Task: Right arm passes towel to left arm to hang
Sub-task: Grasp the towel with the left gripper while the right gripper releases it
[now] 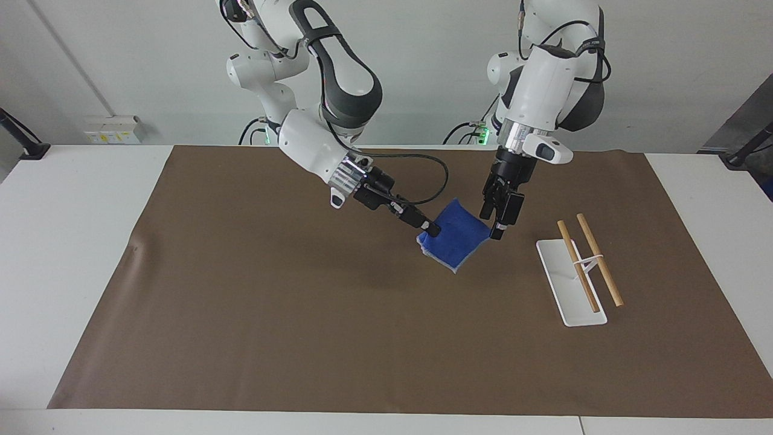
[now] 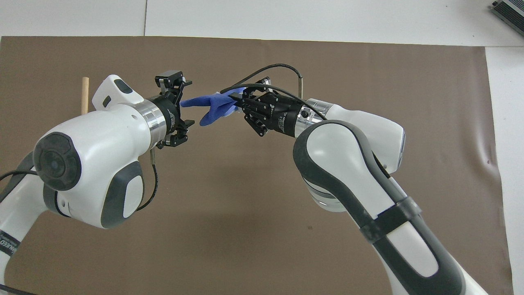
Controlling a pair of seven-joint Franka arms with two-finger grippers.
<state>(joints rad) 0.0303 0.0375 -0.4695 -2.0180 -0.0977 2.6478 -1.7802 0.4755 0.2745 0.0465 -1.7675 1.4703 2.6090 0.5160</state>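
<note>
- R arm (image 1: 314,145): reaches down-slant over mat centre, cable loop at wrist; right gripper (image 1: 431,229) tips pinched together.
- L arm (image 1: 543,78): wrist angled down, left gripper (image 1: 499,229) up in air, close by R gripper, fingers apart.

Lab: twin robot arms (image 1: 320,139), papered table (image 1: 241,290)

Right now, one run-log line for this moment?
phase: handover | right pincer: shut on small royal-blue terry towel, held up over brown mat | left pincer: at towel's free corner
</note>
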